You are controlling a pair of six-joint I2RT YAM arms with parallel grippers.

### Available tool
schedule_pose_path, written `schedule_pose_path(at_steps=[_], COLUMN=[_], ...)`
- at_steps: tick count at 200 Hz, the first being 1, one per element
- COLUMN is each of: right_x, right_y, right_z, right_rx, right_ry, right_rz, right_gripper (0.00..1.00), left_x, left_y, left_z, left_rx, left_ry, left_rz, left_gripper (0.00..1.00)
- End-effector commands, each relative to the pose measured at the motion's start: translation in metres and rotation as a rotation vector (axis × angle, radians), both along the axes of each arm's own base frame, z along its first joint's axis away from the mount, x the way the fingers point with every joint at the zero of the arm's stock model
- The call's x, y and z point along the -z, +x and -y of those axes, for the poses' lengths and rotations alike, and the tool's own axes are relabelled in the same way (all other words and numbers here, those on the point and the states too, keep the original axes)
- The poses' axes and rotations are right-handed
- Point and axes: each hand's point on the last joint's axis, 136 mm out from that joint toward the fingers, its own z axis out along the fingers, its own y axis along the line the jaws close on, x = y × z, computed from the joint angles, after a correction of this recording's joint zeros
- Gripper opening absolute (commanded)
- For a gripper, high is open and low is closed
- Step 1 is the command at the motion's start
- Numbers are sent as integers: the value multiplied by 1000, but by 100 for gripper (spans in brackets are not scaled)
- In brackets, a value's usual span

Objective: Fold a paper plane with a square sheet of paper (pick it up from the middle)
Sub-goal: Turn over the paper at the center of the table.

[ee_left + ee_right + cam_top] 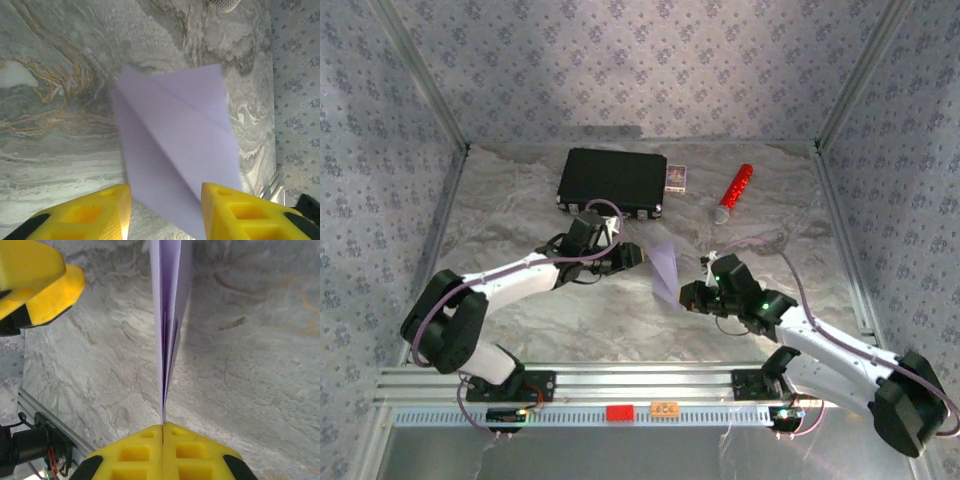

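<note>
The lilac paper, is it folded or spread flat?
Folded. The paper stands edge-on in stacked layers, pinched between the shut right fingers; a diagonal crease crosses it.

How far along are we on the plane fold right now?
Done: the paper is already folded into several layers with a diagonal crease. In hand: the right claw is shut on its edge; the left claw stands open beside it. Left: it is no slim dart yet, so more folds seem needed.
</note>
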Motion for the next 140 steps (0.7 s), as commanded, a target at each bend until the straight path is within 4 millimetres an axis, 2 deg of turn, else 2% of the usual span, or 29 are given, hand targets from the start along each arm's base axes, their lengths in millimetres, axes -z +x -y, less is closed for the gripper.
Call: schedule_pose_path(at_steps=[1,25,38,62,100,140], right_x=[2,-13,-15,-17,-35,-48], right_y=[-1,-2,-1,5,6,2], right_z=[24,23,26,41,69,79], right_rx=[29,3,14,105,325,414], right_ry=[-150,-201,-253,-339,-380,-402], right_rz=[25,96,114,112,66,70], right_gripper=[5,4,4,4,3,3], left_x=[-7,-6,-6,-10,-21,-26], left_y=[5,5,5,4,-4,-10], left_z=[-8,-11,-12,-13,-15,-26], left_rx=[-31,-38,-42,-46,-43,-40], left_ry=[36,49,51,44,9,45], left_rz=[41,40,43,51,61,51], left_gripper=[41,41,41,41,42,44])
